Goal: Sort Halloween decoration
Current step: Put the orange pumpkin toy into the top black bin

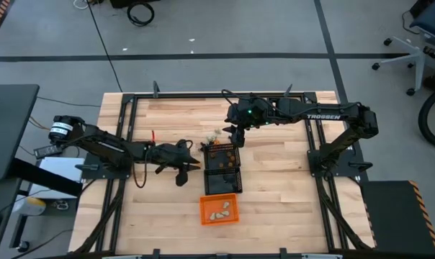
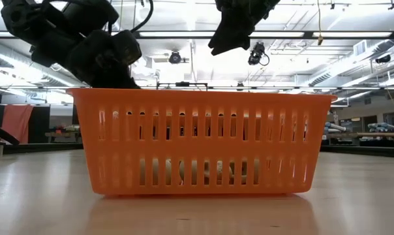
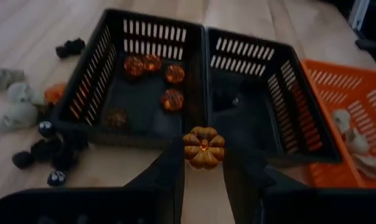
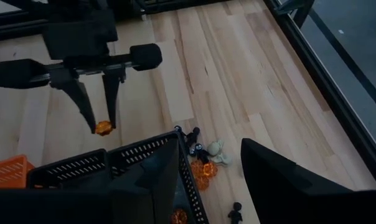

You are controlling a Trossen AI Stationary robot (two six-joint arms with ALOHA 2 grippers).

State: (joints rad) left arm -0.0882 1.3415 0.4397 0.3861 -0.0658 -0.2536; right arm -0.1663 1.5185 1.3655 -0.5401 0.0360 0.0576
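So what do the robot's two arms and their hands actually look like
Both arms are dark, jointed and slender. The right arm carries white TROSSEN lettering and a small green light near its wrist. The left arm has black cables looping alongside it. Each ends in a hand with two dark, tapering fingers: left hand, right hand.

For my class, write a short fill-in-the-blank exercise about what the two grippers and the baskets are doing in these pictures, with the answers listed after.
1. The left gripper is shut on a small orange ____-shaped trinket.
2. The orange trinkets already sorted lie in a ____ mesh basket.
3. The cream-white trinkets already sorted lie in the ____ basket.
4. The right gripper hovers with its fingers ____ and holds nothing.

Missing words: pumpkin; black; orange; open
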